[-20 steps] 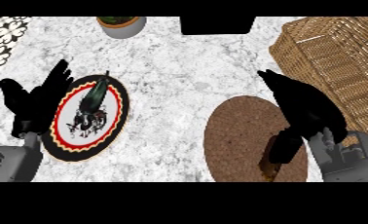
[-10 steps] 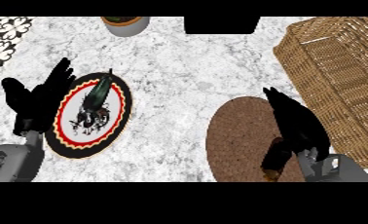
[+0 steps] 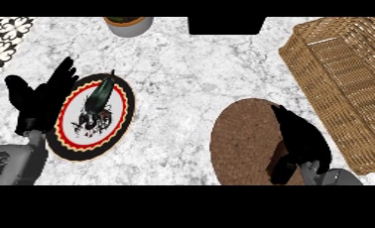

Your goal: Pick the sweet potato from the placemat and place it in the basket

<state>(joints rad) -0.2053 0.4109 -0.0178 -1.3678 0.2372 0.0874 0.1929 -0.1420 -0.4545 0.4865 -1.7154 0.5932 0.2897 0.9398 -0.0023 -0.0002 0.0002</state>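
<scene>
My right hand (image 3: 302,140) hangs over the right side of the round brown placemat (image 3: 245,138), fingers pointing away from me and the thumb hanging down toward me. I can see only a dark reddish-brown end of the sweet potato, just below and left of the hand: the rest lies hidden under my palm. So I cannot tell whether the fingers have closed round it or are only spread above it.

The wicker basket (image 3: 344,83) stands just to the right of this hand and a little farther from me, and what I can see of its inside holds nothing. I judge the task to be in its early part: at best the grasp is being made, while the lift, the carry to the right and the release into the basket are all left to do.

My left hand (image 3: 40,100) rests open, fingers up, at the left edge of the patterned plate (image 3: 95,115), well apart from the work.
</scene>
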